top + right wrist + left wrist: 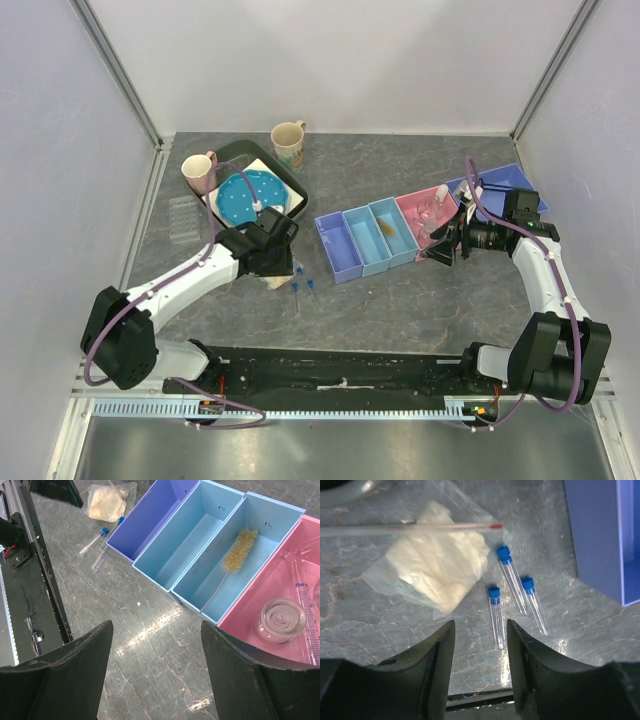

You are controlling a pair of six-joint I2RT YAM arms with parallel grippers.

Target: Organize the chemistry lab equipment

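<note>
Three clear test tubes with blue caps [495, 615] lie on the grey table just ahead of my left gripper [480, 625], which is open and empty above them. They also show in the top view [303, 288]. A plastic bag of white wadding [437, 570] and a thin glass rod with a red tip [410, 528] lie beyond them. My right gripper [156, 627] is open and empty over bare table in front of the bins. A bristle brush [240, 550] lies in a light blue bin [215, 580]. The pink bin [280, 575] holds a round glass piece [280, 620] and a graduated cylinder [306, 615].
A purple bin [337, 246] and two light blue bins [364, 238] stand in a row, with a blue bin [505, 185] at the far right. A black tray [235, 150] with a blue disc [246, 196], two mugs [199, 172] and a clear rack [184, 217] stand at the back left.
</note>
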